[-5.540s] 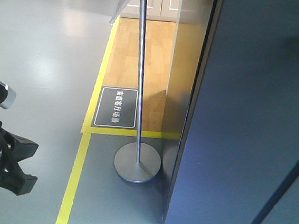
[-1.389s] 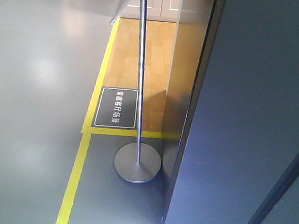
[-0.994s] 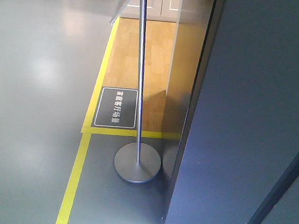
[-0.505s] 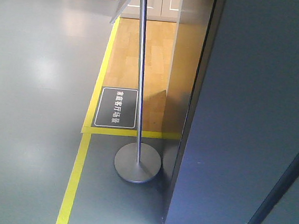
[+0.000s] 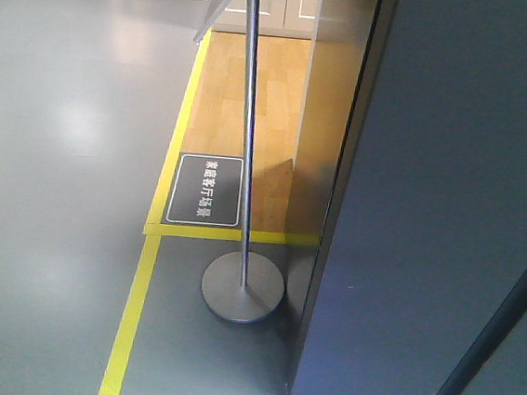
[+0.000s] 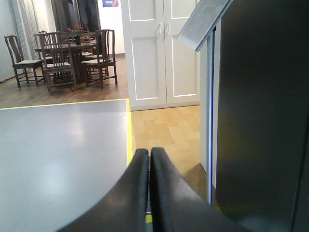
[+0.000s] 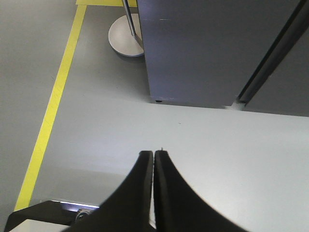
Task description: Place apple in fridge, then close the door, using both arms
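The fridge (image 5: 429, 223) fills the right of the front view as a tall dark grey block; none of its white inside shows. A dark seam (image 5: 494, 322) runs down its lower right, and the door seems to lie flat against the body. The apple is out of view. My left gripper (image 6: 149, 151) is shut with nothing between its black fingers, and the fridge (image 6: 260, 96) stands just to its right. Over the grey floor my right gripper (image 7: 153, 152) is also shut and empty, a short way before the fridge's foot (image 7: 193, 72). Neither gripper shows in the front view.
A metal sign stand with a round base (image 5: 242, 287) stands close to the fridge's left corner. Yellow floor tape (image 5: 131, 315) and a black floor label (image 5: 205, 190) border a wooden strip. White cupboard doors (image 6: 159, 53) and a dining table with chairs (image 6: 63, 53) stand farther off.
About a dozen seconds ago my left arm showed at the lower left of the front view; it has left that view. Over the last second only my right gripper has moved.
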Tool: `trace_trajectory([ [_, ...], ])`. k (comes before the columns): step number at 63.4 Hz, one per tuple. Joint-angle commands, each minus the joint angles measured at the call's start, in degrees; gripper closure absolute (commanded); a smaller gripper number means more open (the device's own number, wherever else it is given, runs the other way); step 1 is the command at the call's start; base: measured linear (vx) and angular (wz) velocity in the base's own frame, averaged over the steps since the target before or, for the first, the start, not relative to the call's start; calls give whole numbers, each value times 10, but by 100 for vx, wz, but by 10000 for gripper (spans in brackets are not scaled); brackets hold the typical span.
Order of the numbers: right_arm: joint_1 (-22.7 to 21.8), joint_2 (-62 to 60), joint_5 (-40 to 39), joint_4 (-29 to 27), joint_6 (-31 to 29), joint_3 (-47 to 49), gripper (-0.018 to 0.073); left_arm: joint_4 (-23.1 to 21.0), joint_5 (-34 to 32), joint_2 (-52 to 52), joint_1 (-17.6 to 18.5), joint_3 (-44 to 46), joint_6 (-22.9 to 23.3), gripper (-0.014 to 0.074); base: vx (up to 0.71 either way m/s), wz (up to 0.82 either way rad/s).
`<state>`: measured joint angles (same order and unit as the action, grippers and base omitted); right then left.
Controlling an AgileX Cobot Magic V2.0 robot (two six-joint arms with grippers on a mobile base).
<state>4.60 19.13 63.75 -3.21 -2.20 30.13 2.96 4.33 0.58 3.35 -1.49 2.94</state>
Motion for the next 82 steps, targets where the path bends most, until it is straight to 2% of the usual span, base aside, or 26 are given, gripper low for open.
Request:
trace_trajectory([
  [1, 1, -7, -74, 14, -16, 14, 563, -1, -40, 9, 1, -12, 5, 603, 0, 0],
  [11, -16, -61, -271, 8, -30, -20, 563, -1, -40, 9, 1, -12, 5, 603, 0, 0],
  [20, -31, -112, -448, 3, -24, -117, 563, -1, -40, 9, 1, -12, 5, 603, 0, 0],
  [31, -32, -172, -575, -23, -24, -231, 563, -1, -40, 9, 1, -12, 5, 603, 0, 0],
  [43, -33, -208, -649, -23, -24, -327, 563, -1, -40, 9, 1, -12, 5, 603, 0, 0],
  [46, -33, -209, -629, -22, -24, -324, 563, -1, -40, 9, 1, -12, 5, 603, 0, 0],
  [57, -9, -209, -641, -21, -24, -325, 563, -1, -40, 9, 1, -12, 5, 603, 0, 0],
  [82, -11, -208, -645, -33, -24, -325, 563, -1, -40, 9, 1, -12, 5, 603, 0, 0],
])
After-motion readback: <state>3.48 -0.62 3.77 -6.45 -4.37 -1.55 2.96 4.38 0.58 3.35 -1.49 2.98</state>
